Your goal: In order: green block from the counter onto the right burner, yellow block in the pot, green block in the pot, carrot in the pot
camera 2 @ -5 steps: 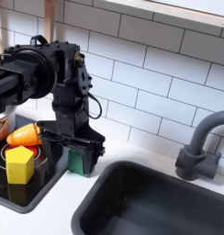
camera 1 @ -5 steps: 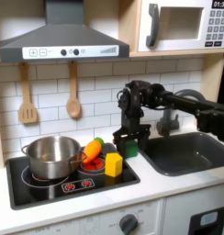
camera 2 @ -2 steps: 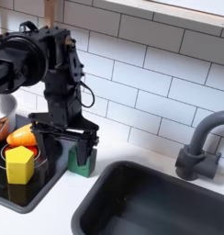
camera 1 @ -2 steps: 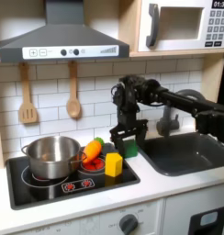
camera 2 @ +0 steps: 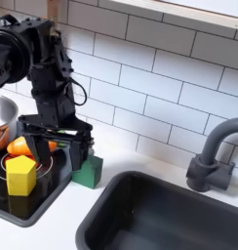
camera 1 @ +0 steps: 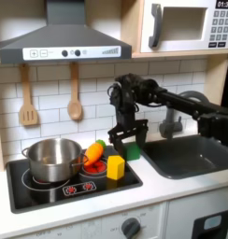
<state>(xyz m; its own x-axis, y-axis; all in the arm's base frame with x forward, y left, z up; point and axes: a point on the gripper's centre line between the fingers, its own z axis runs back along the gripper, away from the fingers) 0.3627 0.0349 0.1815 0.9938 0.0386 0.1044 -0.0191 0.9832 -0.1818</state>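
Frankly, at this moment your gripper hung with its jaws spread wide and nothing between them, so the first step looked undone. In the second exterior view the green block sat low at the second exterior view's right of the fingers, outside the gap, on what looked like the white counter at the very edge of the black stovetop and not on a burner. In the first exterior view the gripper stood over the green block, so the two cameras disagreed on alignment, and I would have trusted the closer one. Had you closed there, you would probably have pinched air. Had you dropped straight down, one finger could have landed on the block's top or clipped its side, and the sink was near enough that a shove that way might have tipped the block in. The other side was crowded as well: the carrot lay just behind the fingers and the yellow block sat close below them, near the pot, so a careless sideways correction risked knocking either off its place. The yellow block also appeared to stand at the edge of the burner you were aiming for, which left little room to set the green one down.
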